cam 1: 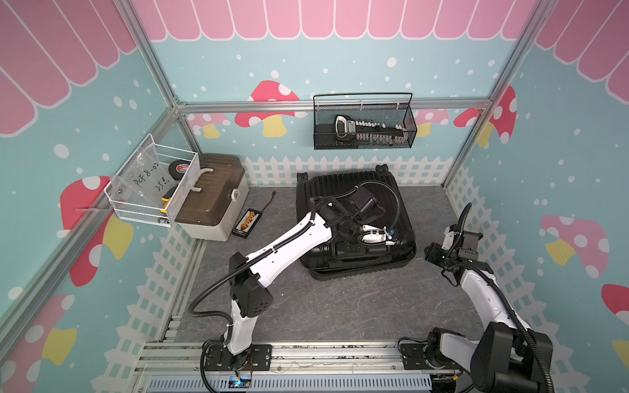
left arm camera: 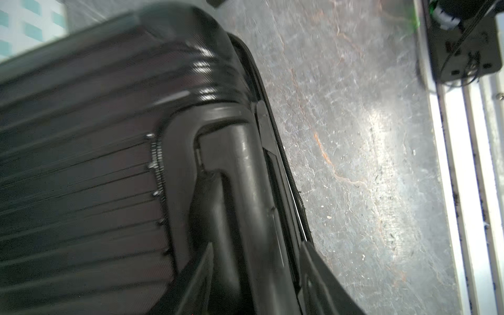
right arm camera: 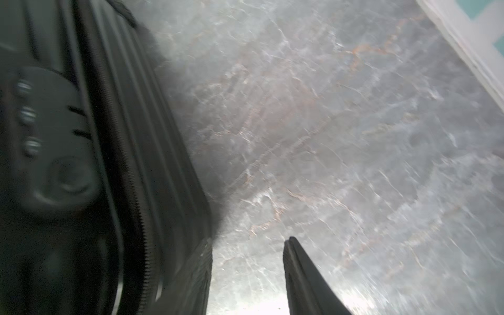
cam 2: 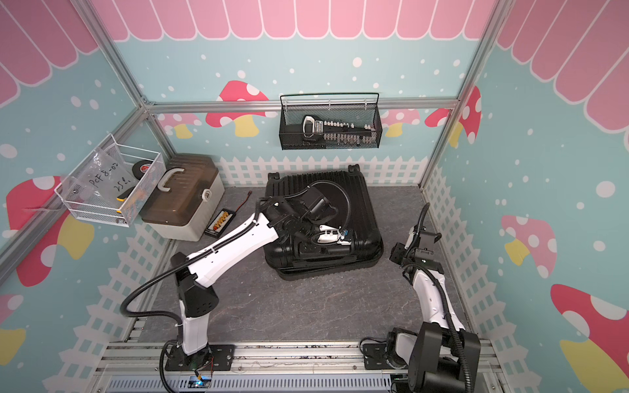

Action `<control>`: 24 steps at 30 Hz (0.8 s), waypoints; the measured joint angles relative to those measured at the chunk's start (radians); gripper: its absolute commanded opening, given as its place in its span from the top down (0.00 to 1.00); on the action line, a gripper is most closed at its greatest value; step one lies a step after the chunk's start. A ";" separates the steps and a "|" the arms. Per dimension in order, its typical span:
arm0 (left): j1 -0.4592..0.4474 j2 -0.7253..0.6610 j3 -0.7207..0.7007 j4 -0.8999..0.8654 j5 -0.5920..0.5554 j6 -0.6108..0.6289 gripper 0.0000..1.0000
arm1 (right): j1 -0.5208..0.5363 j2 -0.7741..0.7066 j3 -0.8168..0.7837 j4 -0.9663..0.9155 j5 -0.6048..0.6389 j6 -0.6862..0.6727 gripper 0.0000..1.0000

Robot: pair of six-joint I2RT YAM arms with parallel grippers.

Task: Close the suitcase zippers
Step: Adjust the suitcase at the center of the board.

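The suitcase is lying flat on the grey marbled table, back middle, wheels pointing at the rear fence wall. Its two shells are sitting slightly offset at the near edge, the lower one sticking out a bit.

The left arm is reaching across the lid, with the left gripper pointing down at the near edge toward the right corner, by the recessed handle. In the left wrist view its fingers are standing apart, straddling the handle-side rim — open, not visibly pinching anything. The zippers are showing as a thin toothed track along that rim, pulls too small to make out.

The right gripper is hovering low just beside the suitcase's right side. Its jaws are parted with bare table between them and it is holding nothing. Zipper teeth are running along the side wall in the right wrist view too.

A beige box is sitting back left, well apart
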 measured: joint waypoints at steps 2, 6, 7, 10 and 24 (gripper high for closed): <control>-0.002 -0.103 -0.075 0.060 0.003 -0.068 0.47 | 0.000 0.008 0.010 0.014 -0.028 -0.006 0.54; -0.002 -0.271 -0.231 0.212 -0.014 -0.237 0.47 | 0.009 0.019 0.019 0.031 -0.084 -0.021 0.54; -0.002 -0.300 -0.269 0.250 -0.027 -0.285 0.47 | 0.014 0.019 0.019 0.032 -0.092 -0.023 0.54; -0.001 -0.360 -0.364 0.342 -0.094 -0.455 0.47 | 0.029 0.019 0.019 0.045 -0.118 -0.026 0.54; -0.067 -0.566 -0.711 0.534 -0.475 -1.316 0.42 | 0.115 0.145 0.021 0.085 -0.134 -0.003 0.86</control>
